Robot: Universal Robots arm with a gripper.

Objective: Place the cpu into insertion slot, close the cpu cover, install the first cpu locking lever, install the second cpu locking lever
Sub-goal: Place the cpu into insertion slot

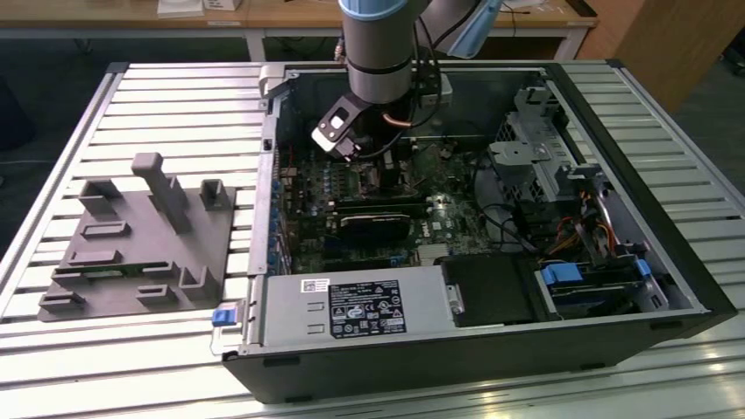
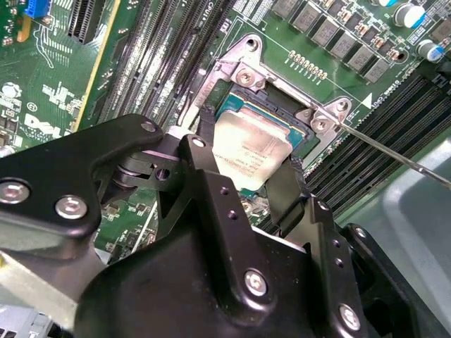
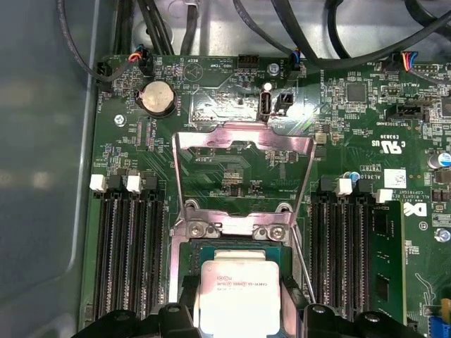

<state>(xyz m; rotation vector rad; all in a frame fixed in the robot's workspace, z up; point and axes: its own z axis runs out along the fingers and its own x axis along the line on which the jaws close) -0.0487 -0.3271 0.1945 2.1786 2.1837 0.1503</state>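
The black pincer (image 2: pixel 248 169) grips the cpu (image 2: pixel 243 144), a flat square with a pale metal face, at the dark insertion slot (image 2: pixel 243 105). The silvery windowed cpu cover (image 3: pixel 243 136) stands folded open. Ribbed black memory slots (image 3: pixel 130 260) flank both.

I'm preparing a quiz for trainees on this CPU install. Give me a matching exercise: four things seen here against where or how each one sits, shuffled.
Things:
1. cpu
2. cpu cover
3. locking lever
4. grey fixture plate

States:
A. open, tilted up off the board
B. on the slatted table, outside the computer case
C. held in the gripper at the insertion slot
D. thin rod slanting away from the socket's corner

Pairs: 1-C, 2-A, 3-D, 4-B
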